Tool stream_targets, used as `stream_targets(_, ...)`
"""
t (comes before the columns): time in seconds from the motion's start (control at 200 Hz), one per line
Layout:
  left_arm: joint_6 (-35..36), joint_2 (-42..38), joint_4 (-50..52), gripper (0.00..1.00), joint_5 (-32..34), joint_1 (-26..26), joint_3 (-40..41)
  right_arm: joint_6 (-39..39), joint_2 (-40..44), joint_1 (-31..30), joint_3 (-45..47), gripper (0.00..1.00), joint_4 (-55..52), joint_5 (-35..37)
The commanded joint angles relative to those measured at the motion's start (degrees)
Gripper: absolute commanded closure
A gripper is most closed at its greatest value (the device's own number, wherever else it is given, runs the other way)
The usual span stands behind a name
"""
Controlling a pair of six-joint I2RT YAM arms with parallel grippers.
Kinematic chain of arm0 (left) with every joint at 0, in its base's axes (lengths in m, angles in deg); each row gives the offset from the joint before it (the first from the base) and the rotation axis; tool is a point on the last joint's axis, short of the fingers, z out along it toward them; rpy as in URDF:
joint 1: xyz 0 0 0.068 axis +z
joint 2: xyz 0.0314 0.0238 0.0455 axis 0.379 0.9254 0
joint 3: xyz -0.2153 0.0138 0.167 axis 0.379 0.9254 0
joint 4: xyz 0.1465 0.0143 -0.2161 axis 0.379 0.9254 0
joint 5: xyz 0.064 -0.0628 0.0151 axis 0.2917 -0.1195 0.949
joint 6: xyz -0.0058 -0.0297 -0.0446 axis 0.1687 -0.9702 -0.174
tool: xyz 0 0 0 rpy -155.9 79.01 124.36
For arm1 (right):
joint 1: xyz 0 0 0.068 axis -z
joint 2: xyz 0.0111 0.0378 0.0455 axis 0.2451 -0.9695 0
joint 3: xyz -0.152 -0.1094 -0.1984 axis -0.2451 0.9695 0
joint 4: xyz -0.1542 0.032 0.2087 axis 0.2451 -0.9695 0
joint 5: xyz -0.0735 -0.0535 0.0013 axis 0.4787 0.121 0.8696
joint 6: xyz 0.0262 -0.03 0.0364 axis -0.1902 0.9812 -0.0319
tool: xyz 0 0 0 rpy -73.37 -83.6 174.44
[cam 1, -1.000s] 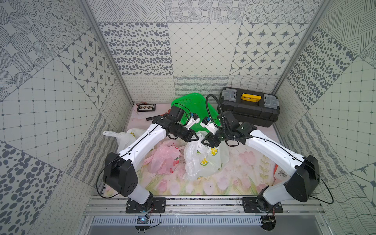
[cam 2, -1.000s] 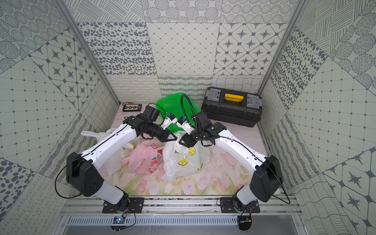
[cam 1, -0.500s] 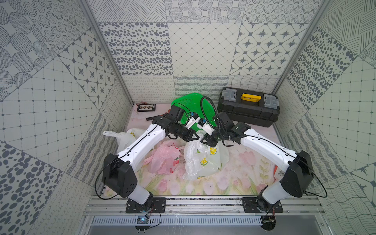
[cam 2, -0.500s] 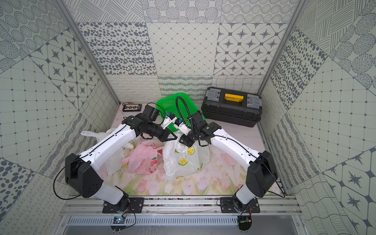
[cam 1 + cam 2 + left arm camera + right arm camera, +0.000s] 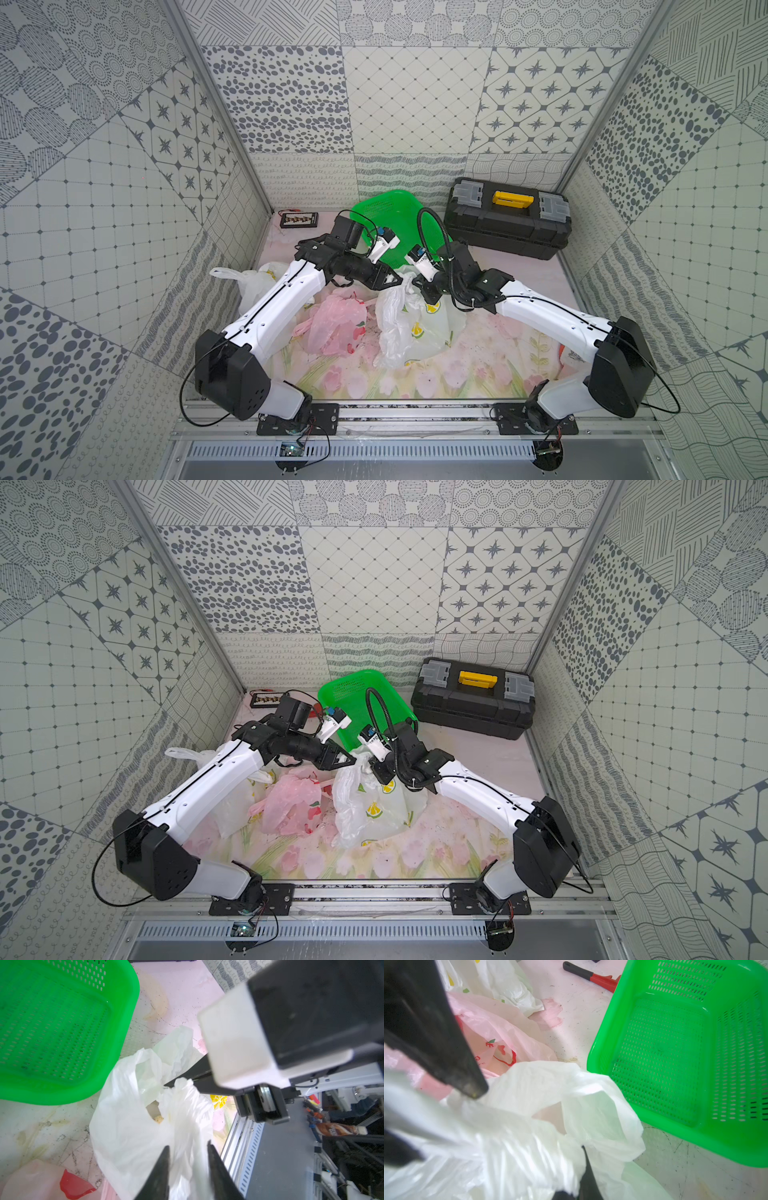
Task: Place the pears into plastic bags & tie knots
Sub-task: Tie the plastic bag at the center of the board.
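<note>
A white plastic bag (image 5: 411, 328) (image 5: 370, 808) with lemon prints stands mid-table, its top bunched between both grippers. My left gripper (image 5: 399, 279) (image 5: 188, 1144) is open, jaws apart with loose white film (image 5: 128, 1136) lying between them. My right gripper (image 5: 417, 283) (image 5: 371, 766) (image 5: 580, 1150) is shut on a twisted strip of that bag's top; in the left wrist view its fingertips (image 5: 167, 1085) pinch the plastic. A pink bag (image 5: 336, 324) (image 5: 500, 1028) lies to the left, and another white bag (image 5: 257, 282) sits under the left arm. The pears are hidden.
A green mesh basket (image 5: 386, 216) (image 5: 62, 1032) (image 5: 675, 1053) stands just behind the grippers, empty. A black toolbox (image 5: 507, 220) sits at the back right, a small dark tray (image 5: 299, 219) at the back left. A red-handled tool (image 5: 591, 977) lies beside the basket.
My right gripper moved left to the white bag's top and closed on it. My left gripper, shut before, has parted its jaws.
</note>
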Motion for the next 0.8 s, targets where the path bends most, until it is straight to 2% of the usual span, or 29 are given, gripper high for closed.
stream_targets(0.0,-1.49,-2.8,-3.62,0.54,-6.17,2.76,4.09,-2.68,3.42,-0.4,2.51,1.0,9.93,4.23)
stream_targets(0.05,-2.75,-2.58,-6.08,0.47,-8.45,2.71,6.02,-3.76,3.98,-0.68,3.66,1.0,12.02,4.61)
stream_targets(0.145,-4.07,-1.26,-7.22,0.44,-10.81,1.29,7.67,-4.66,4.62,-1.66,5.7,1.0,15.48,6.45)
stream_targets(0.245,-2.16,-1.13,-6.44,0.45,-11.32,-1.9,7.83,-6.06,5.34,-2.22,7.58,1.0,19.27,9.11)
stream_targets(0.415,-3.1,-0.47,-8.47,0.52,-15.66,-9.93,7.46,-9.36,7.86,-2.24,11.8,1.0,31.33,12.17)
stream_targets(0.56,-4.84,-2.01,-11.16,0.51,-14.64,-15.94,8.73,-14.38,10.18,-1.83,16.32,1.0,42.91,11.94)
stream_targets(0.68,-5.85,-4.24,-6.88,0.49,-9.34,-14.69,7.52,-19.73,10.91,-1.15,20.73,1.0,51.53,7.37)
stream_targets(0.795,-8.06,-8.59,-4.0,0.5,-10.88,-8.48,4.84,-21.07,11.47,-1.09,23.77,1.0,55.88,5.11)
